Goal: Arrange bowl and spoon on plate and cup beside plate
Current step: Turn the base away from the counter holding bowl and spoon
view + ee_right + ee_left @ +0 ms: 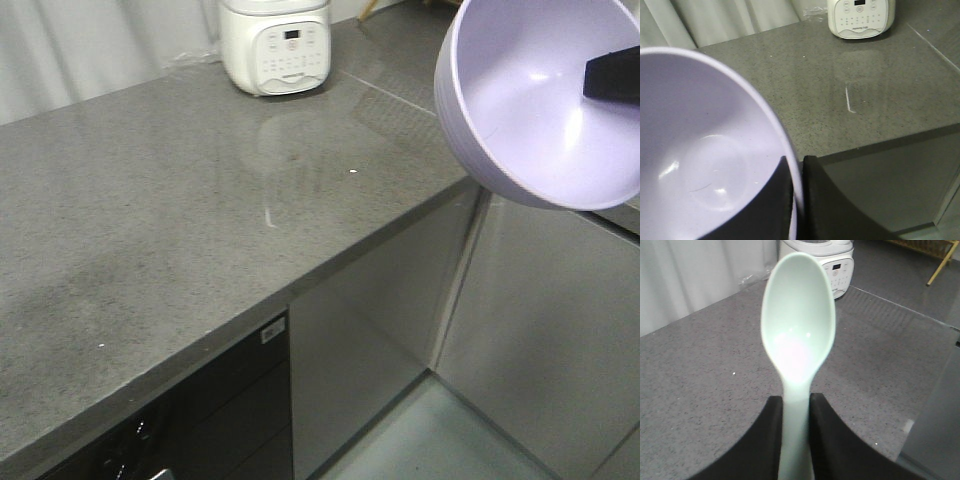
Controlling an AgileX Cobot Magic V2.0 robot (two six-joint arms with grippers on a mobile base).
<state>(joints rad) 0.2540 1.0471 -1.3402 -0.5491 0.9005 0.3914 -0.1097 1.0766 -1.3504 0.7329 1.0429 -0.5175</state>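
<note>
We see the bowl in plain matte lavender, paler where light glints inside it. The spoon is pale mint green, with a faint pinkish sheen in its head. The left hand and the right hand are both black. The tabletop is mid-grey, finely speckled with lighter and darker flecks and a few white specks. The cooker is creamy white with a dark display. The curtain is off-white, the cabinet fronts are flat grey, and the drawer is black.
</note>
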